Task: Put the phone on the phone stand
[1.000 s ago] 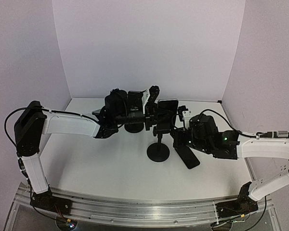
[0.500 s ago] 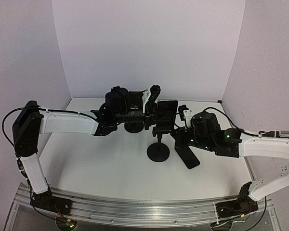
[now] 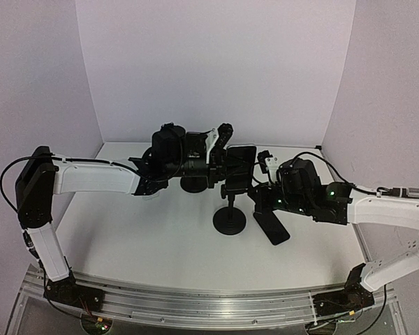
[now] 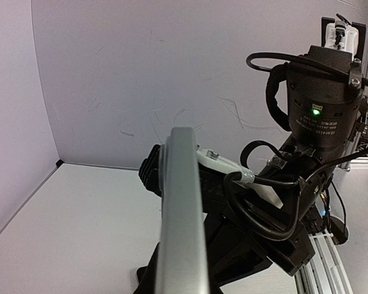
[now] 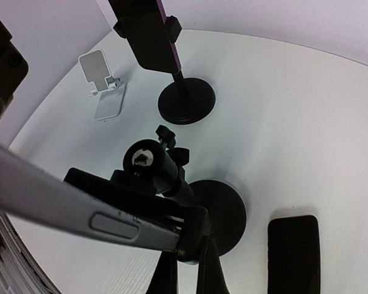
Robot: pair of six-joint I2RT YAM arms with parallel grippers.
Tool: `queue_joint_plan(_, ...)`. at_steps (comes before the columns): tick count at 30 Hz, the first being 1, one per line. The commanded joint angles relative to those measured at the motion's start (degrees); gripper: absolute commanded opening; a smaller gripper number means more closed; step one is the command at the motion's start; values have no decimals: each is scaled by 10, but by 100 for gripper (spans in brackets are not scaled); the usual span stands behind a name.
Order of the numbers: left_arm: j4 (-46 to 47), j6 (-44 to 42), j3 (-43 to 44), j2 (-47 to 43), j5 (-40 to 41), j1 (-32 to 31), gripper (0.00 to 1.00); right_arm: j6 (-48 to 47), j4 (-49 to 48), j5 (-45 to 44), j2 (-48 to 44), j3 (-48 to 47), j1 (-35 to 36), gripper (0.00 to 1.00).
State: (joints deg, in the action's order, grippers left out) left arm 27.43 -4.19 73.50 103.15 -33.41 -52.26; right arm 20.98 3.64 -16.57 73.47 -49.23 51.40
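Observation:
The phone, dark with a silver edge, stands upright against the clamp head of the front phone stand. My left gripper is shut on the phone's left side. In the right wrist view the phone's silver edge runs into the stand's clamp, above the round base. My right gripper is shut by that clamp's end, not around it. In the top view my right gripper is just right of the stand's pole.
A second black stand behind holds another phone. A small white folding stand sits at the far left. A black phone lies flat on the table right of the front stand's base. White walls enclose the table.
Both arms have shifted only slightly. Both grips look the same as before.

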Motion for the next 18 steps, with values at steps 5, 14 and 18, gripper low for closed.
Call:
queue_joint_plan(5, -240, -4, -16, 9, -15, 46, 0, 27, 73, -119, -29, -10, -74, 0)
queue_joint_plan(14, -268, 31, 25, 6, -15, 46, 0, 61, 55, -72, -20, 19, -77, 0)
queue_joint_plan(18, -311, 14, 49, 15, 10, 40, 0, 67, 52, -77, -22, 27, -77, 0)
